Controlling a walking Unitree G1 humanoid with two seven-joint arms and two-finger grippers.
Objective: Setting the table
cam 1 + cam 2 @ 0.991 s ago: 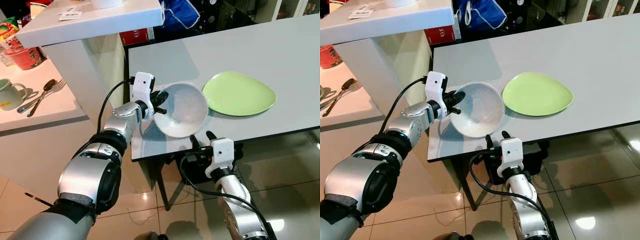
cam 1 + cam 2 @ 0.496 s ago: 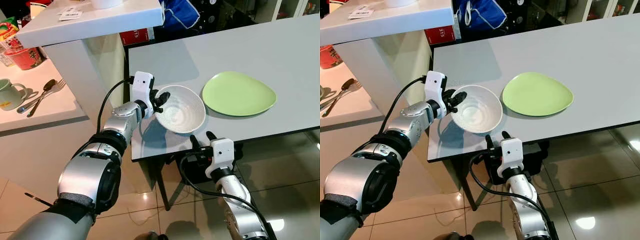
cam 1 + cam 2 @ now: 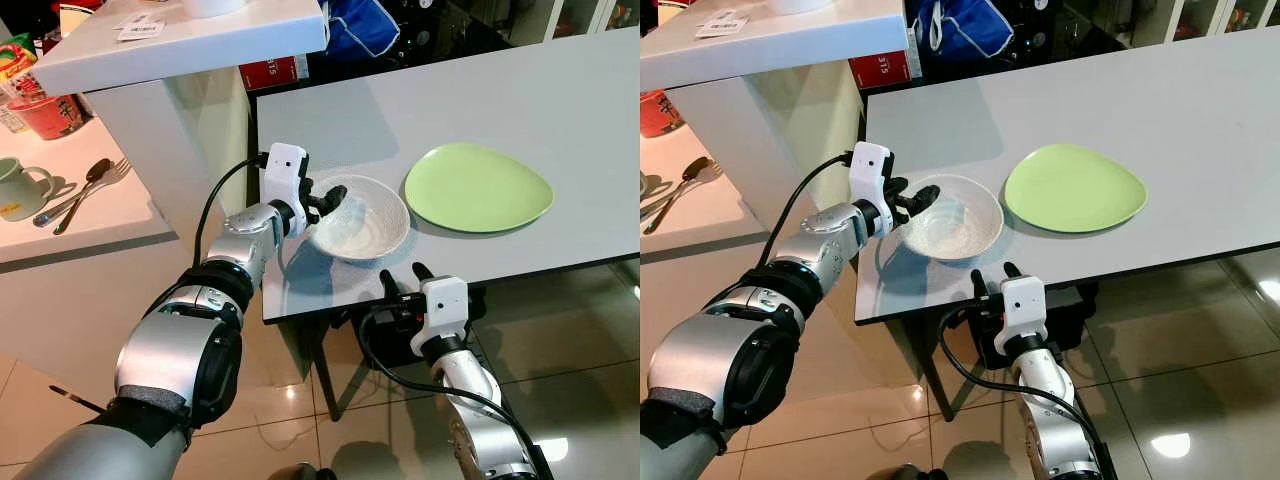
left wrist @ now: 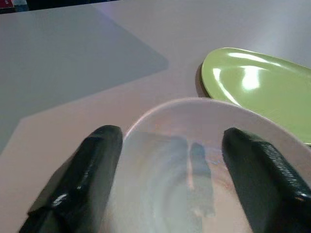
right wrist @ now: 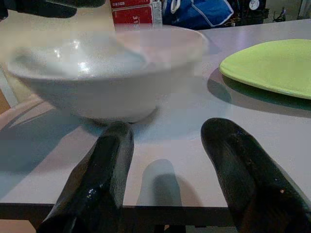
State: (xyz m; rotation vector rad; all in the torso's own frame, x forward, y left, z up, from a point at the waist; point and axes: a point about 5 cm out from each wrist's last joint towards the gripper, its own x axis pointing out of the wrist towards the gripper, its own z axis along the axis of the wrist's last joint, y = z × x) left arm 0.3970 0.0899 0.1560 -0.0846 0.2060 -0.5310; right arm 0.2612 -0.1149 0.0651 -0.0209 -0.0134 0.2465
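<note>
A white bowl (image 3: 362, 218) sits slightly tilted on the grey table (image 3: 480, 90), near its front left corner. My left gripper (image 3: 330, 200) is at the bowl's left rim, open, its fingers (image 4: 82, 179) spread either side of the rim. A light green plate (image 3: 477, 187) lies flat just right of the bowl. My right gripper (image 3: 402, 277) is at the table's front edge, in front of the bowl, open with nothing between its fingers (image 5: 102, 174). In the right wrist view the bowl (image 5: 109, 77) and the plate (image 5: 269, 65) sit on the table top ahead.
To the left stands a white counter (image 3: 110, 215) with a mug (image 3: 20, 187), a spoon and fork (image 3: 85, 190) and a red container (image 3: 47, 112); a white shelf (image 3: 180, 40) overhangs it. A blue bag (image 3: 365, 25) lies behind the table. Shiny tiled floor (image 3: 570, 350) is below.
The bowl, held tilted above the table by my left gripper, has come down and is now only slightly tilted. The left gripper's fingers have spread. The right arm has not moved.
</note>
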